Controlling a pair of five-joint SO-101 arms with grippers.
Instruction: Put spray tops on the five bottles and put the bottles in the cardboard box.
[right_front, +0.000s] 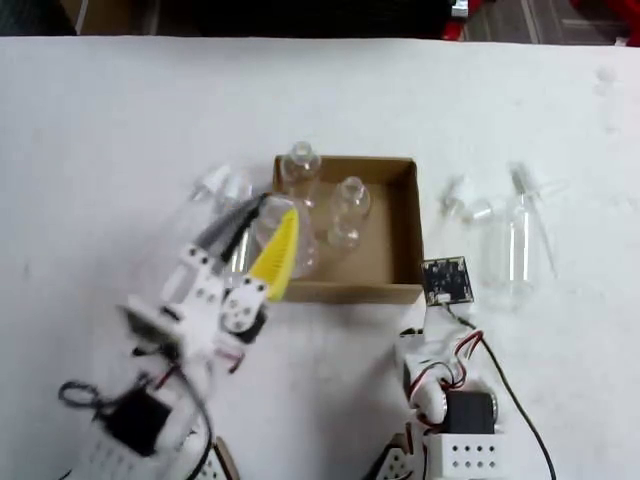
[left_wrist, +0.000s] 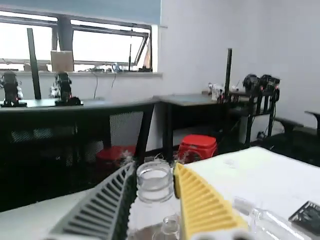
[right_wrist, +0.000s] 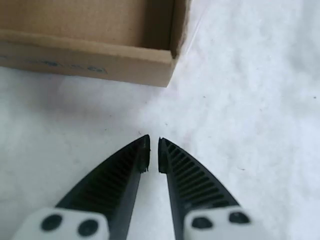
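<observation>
On the white surface (right_front: 100, 120), the left end effector (right_front: 278, 208) grips a topless bottle (left_wrist: 154, 182) over the cardboard box (right_front: 350, 292); bottles (right_front: 350, 197) beyond it look uncapped too. The right end effector (right_wrist: 153, 150) is all but closed, empty. Capping seems mostly undone.

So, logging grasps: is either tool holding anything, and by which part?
The left tool grips a clear bottle by its neck; the right tool holds nothing.
</observation>
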